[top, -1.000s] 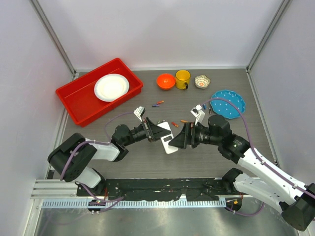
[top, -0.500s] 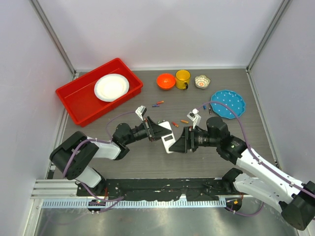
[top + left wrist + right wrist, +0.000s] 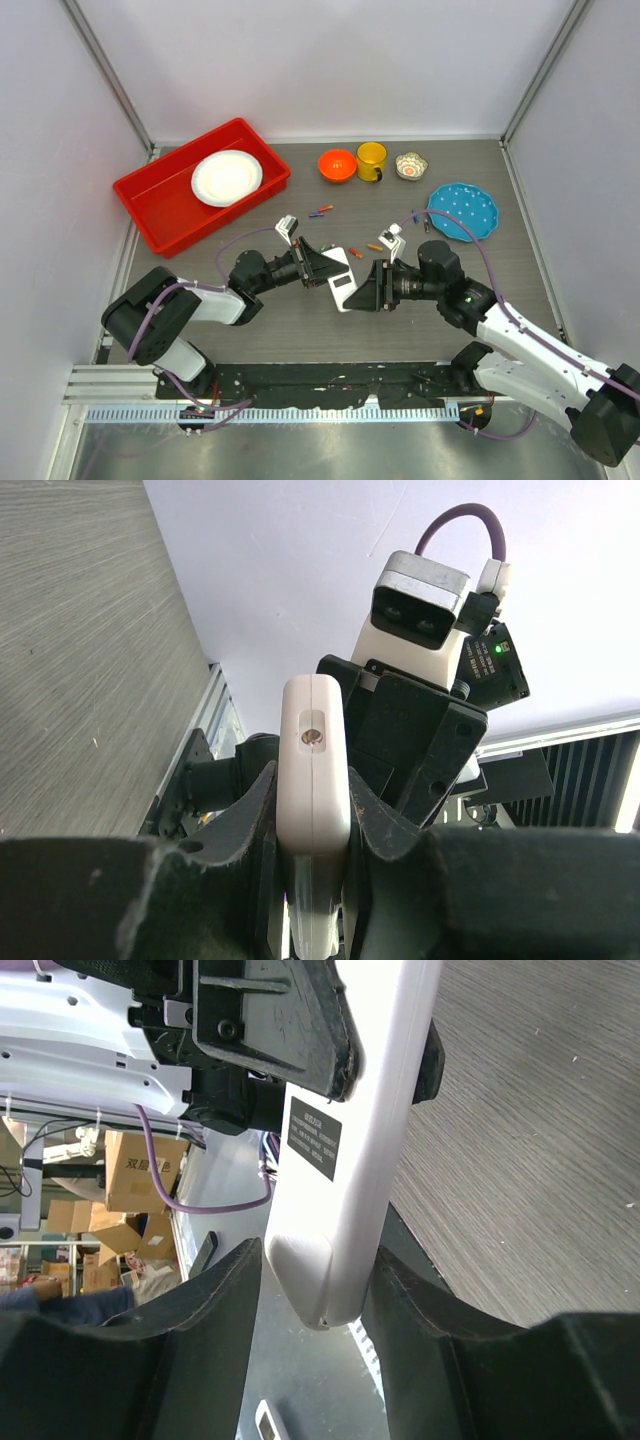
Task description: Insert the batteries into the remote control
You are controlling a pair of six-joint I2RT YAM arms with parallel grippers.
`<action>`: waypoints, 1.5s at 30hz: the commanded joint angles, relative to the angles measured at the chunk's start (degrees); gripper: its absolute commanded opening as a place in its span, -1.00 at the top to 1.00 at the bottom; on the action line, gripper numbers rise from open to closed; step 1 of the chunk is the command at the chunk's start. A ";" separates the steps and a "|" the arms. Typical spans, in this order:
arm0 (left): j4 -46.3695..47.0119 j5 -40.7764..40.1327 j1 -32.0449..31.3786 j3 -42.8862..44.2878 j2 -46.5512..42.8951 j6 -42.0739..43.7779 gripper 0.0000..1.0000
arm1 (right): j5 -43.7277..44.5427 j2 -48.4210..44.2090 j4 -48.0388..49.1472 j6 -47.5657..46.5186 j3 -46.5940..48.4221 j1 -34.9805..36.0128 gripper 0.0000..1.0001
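Your dark grey wood-grain table [image 3: 330, 335] sits between pale walls [image 3: 300, 60], with a yellow ceramic mug [image 3: 371, 160] at its far side. Well nearer the arm bases than that mug, and a little to its left, you hold the slim white plastic remote control [image 3: 340, 290] roughly flat. Its plain shell has rounded corners, a small black label with white print on one face, and a tiny round hole in the end that the left wrist view shows. Your left gripper [image 3: 320, 268] is clamped on one end. Your right gripper [image 3: 368, 285] straddles the other end with its jaws partly apart; whether they press it, you cannot tell. The small thin coloured batteries [image 3: 321, 211] lie on the table between the mug and the remote control.
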 commanded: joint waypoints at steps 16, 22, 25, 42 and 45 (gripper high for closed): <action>14.02 0.37 0.30 0.44 -1.02 0.54 1.00 | -0.81 0.99 4.97 2.26 -1.06 -0.18 0.44; 13.67 1.25 0.13 0.35 -1.37 1.16 1.00 | 3.31 0.90 4.88 2.78 -1.06 -0.18 0.74; 13.06 1.86 -0.49 0.09 -1.72 1.94 1.00 | 5.95 0.99 6.97 4.28 -0.88 -0.18 0.95; 1.19 5.20 -2.25 0.09 -7.52 10.03 1.00 | 19.77 2.75 18.06 13.24 -1.23 -0.18 0.98; 0.93 5.29 -2.07 -0.09 -8.22 10.47 1.00 | 14.86 3.80 20.79 13.16 -1.15 -0.18 0.95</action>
